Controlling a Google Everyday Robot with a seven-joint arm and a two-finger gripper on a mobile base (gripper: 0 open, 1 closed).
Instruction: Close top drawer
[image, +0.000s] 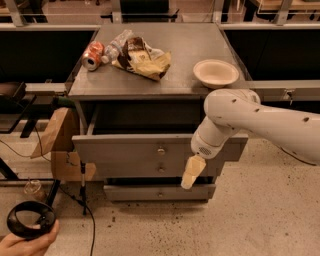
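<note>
Claw (192, 171) hangs before the top drawer (120, 152) front, right of its knob (160, 150); I can't tell its spread. Drawer juts past the tabletop's (200, 45) front edge; next I push straight in

The arm (265, 122) and end effector (187, 181), just before the top drawer (125, 156), hide its right front.
</note>
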